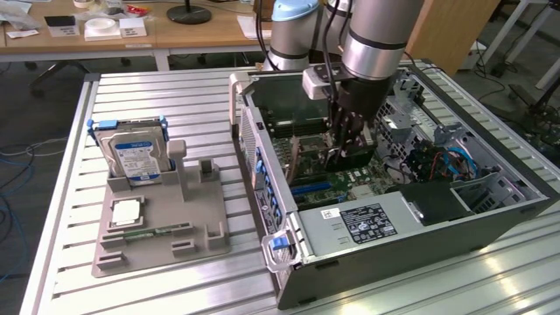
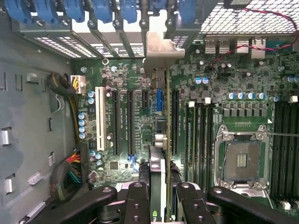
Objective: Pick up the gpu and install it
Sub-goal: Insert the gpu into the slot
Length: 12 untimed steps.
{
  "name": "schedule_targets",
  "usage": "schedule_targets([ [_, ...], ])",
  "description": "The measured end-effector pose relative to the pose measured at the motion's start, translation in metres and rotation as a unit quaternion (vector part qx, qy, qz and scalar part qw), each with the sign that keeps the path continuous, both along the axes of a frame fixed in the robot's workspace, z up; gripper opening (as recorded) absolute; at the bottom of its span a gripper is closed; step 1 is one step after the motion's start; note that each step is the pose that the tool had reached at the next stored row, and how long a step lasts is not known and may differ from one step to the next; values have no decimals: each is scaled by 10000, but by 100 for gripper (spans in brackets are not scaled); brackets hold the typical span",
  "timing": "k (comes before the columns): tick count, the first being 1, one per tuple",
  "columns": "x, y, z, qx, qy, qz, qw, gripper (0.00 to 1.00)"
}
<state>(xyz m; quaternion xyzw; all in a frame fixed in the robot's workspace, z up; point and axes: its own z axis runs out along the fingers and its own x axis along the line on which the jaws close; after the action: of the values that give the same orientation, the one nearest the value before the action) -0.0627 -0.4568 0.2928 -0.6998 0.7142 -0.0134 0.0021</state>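
Silver bracket (image 2: 159, 51) end points toward rear slot openings; fingers (image 2: 138, 200) grip gpu (image 2: 160, 175) edge-on, upright, so its connector edge lines up with motherboard (image 2: 126, 84) slot.

gpu (image 2: 158, 51) upright over motherboard (image 2: 126, 79), inside computer case (image 1: 394, 243)

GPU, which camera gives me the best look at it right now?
The wrist view. It shows the gpu edge-on, gripped by the tool, with its silver bracket at the end away from the tool, over the motherboard. In the exterior view the tool hides most of it inside the computer case.
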Motion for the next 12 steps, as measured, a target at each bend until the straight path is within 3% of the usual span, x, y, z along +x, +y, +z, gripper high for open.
schedule_targets([
  [6,-28,-7,-69,4,0,51,10000,27],
  [12,-29,-7,-70,4,0,61,10000,27],
])
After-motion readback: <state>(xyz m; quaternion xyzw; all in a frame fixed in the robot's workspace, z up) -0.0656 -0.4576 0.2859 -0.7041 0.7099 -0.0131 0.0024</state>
